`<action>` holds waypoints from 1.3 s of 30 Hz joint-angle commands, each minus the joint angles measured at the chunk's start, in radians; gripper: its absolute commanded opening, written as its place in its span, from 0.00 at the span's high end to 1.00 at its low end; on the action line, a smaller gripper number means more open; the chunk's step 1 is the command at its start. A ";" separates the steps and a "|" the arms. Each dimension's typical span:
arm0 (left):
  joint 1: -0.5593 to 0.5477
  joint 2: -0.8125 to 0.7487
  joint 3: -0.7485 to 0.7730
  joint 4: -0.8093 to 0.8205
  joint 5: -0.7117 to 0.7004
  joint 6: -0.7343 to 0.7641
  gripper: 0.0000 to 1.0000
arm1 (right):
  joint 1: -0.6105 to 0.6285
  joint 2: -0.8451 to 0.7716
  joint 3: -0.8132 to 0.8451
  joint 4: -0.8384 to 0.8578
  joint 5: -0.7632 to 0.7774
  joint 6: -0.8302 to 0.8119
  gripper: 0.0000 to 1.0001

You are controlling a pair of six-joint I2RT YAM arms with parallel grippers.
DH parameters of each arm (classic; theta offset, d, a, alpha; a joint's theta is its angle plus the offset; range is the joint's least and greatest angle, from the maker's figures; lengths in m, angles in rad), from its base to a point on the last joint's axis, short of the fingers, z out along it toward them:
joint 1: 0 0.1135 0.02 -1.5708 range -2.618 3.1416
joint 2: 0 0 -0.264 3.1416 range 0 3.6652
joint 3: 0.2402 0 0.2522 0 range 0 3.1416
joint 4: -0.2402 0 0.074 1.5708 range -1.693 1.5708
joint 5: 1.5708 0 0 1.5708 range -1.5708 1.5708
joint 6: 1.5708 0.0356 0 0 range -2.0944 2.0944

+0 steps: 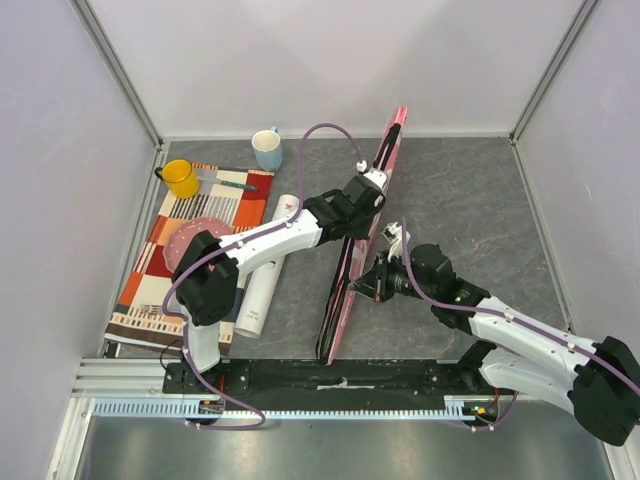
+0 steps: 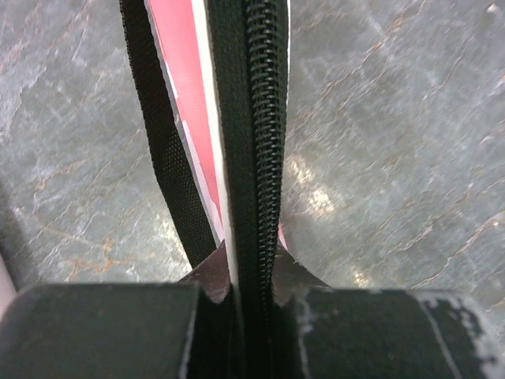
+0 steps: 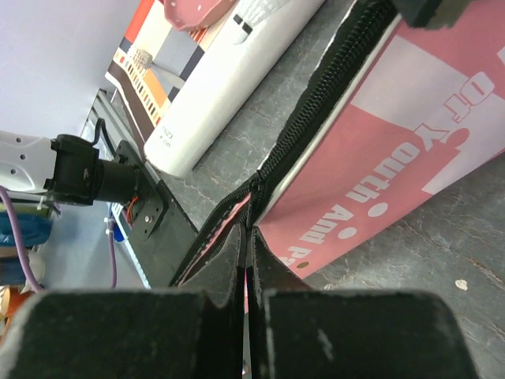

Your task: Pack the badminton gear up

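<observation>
Bag [image 1: 338, 315] is stood on edge at the centre of the table [image 1: 470, 200], run from 12 to 6 o'clock with the zip uppermost, likely so that it can be closed. Left claw [image 1: 372, 190] is clamped shut on the zip band towards 12. Right claw [image 1: 372, 288] is pinched shut on the zip towards 6. "Youth And" is read on the side. Tube [image 1: 262, 290] is laid at 9, its print illegible.

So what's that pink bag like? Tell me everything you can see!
The pink bag is long, flat and looks like fabric, with white patches and white lettering on its side. A black zipper runs along its top edge, and a black strap hangs beside it. It stands on its thin edge on the grey table, stretching from near the arms toward the back. The left gripper pinches the zipper edge farther back, and the right gripper pinches it nearer the front.
</observation>
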 commanded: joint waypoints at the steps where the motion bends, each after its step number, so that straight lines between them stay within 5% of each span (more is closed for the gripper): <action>1: 0.000 -0.053 0.063 0.305 -0.061 0.002 0.98 | 0.048 -0.076 0.041 -0.024 0.052 -0.019 1.00; 12: -0.001 0.094 0.402 0.351 -0.044 0.023 0.98 | 0.241 -0.059 -0.100 0.130 0.187 0.096 1.00; 23: 0.000 0.240 0.859 0.131 -0.121 0.059 0.98 | 0.271 -0.061 -0.245 0.112 0.365 0.071 1.00; 29: 0.014 0.189 0.845 0.047 -0.069 0.042 0.98 | 0.263 -0.108 -0.259 -0.031 0.584 0.096 1.00; 33: 0.014 0.165 0.806 0.052 0.003 0.074 0.98 | 0.249 -0.122 -0.203 -0.054 0.516 0.000 1.00; 35: 0.014 0.130 0.754 0.070 0.080 0.131 0.98 | 0.251 -0.176 -0.137 -0.092 0.403 -0.103 0.75; 36: 0.014 0.111 0.692 0.075 0.099 0.154 0.98 | 0.251 -0.203 -0.111 -0.191 0.392 -0.128 0.52; 39: 0.031 0.015 0.503 0.134 0.145 0.215 0.98 | 0.251 -0.337 -0.031 -0.383 0.442 -0.186 0.31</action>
